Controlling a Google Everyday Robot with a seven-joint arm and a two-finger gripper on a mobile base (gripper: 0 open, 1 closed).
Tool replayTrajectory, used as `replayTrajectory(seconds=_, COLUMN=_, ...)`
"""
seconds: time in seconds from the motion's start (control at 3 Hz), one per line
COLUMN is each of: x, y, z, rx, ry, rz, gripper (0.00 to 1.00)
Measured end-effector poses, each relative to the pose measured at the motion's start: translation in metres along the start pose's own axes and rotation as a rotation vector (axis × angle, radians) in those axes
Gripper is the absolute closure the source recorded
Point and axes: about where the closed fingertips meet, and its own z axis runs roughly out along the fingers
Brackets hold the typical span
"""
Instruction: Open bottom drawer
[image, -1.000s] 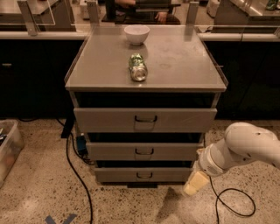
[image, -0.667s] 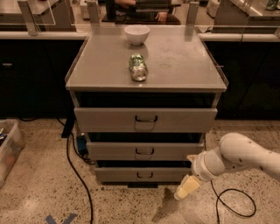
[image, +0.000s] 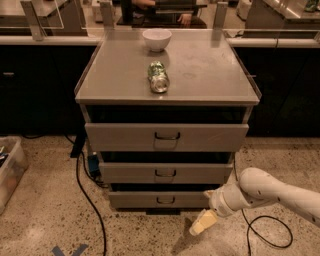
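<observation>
cabinet (image: 210, 75) is your landmark: three grey drawers stacked, all fronts look shut. the arm (image: 265, 190) comes in from the cabinet's lower right, just in front of it. bottom drawer (image: 132, 200) is the lowest, narrowest front on the cabinet, not pulled out yet. gripper (image: 202, 223) sits low in front of the cabinet, below the bottom drawer's right end, not touching it. can't tell if the claw is open or closed. over the last second it slid left and down along the cabinet's foot, so you're closing in, but it now looks lower than the handle. bowl (image: 157, 39) and can (image: 159, 77) are on the cabinet top, not in play. handle (image: 165, 200) is at the centre of the bottom front, up and left of the gripper; likely you need to raise and go left to hook it.
</observation>
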Motion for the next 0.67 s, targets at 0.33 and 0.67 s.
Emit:
replayTrajectory(seconds=0.33, x=0.000, y=0.000, z=0.000, rx=0.000, ry=0.000, rz=0.000, gripper=0.00)
replayTrajectory(seconds=0.67, x=0.007, y=-0.001, z=0.022, rx=0.024, ry=0.026, rz=-0.041, gripper=0.00)
